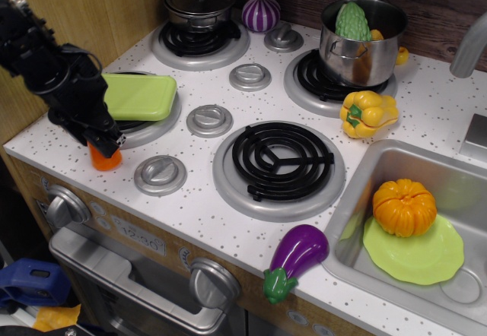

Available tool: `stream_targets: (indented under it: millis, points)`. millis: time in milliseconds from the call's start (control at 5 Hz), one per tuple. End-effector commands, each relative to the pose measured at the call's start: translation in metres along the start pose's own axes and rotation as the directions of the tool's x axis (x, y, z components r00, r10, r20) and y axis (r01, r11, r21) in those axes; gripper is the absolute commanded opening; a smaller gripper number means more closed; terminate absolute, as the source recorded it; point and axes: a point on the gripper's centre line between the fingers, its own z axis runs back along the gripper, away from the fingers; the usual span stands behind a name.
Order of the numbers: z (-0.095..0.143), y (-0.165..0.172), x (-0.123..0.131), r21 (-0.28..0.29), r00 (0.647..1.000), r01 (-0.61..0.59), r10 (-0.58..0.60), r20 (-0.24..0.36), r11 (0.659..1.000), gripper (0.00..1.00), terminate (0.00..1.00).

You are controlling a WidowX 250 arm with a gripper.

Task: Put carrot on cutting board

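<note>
The orange carrot [105, 159] stands at the front left corner of the counter, and only its wide lower part shows. My black gripper [104, 140] is down over its top, fingers closed on it, hiding the upper half. The carrot's base is at or just above the counter. The lime-green cutting board [141, 95] lies flat on the front left burner [152, 131], just behind and right of my gripper.
Silver knobs [160, 174] [210, 120] sit right of the carrot. A black coil burner [278, 161] is at the centre. A yellow pepper [364, 113], a pot [361, 43], an eggplant [293, 258], and a sink [456, 180] with a pumpkin [404, 207] on a green plate lie to the right.
</note>
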Motion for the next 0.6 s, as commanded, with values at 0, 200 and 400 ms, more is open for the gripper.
stream_targets:
  millis: [0, 200, 400]
  points:
    - [0.042, 0.028, 0.025, 0.091, 0.998, 0.056, -0.057, 0.000, 0.994, 0.00, 0.00]
    - [0.049, 0.042, 0.036, 0.145, 0.995, 0.104, -0.104, -0.005, 0.984, 0.00, 0.00]
    - [0.043, 0.053, 0.045, 0.211, 0.986, 0.155, -0.163, 0.021, 0.965, 0.00, 0.00]
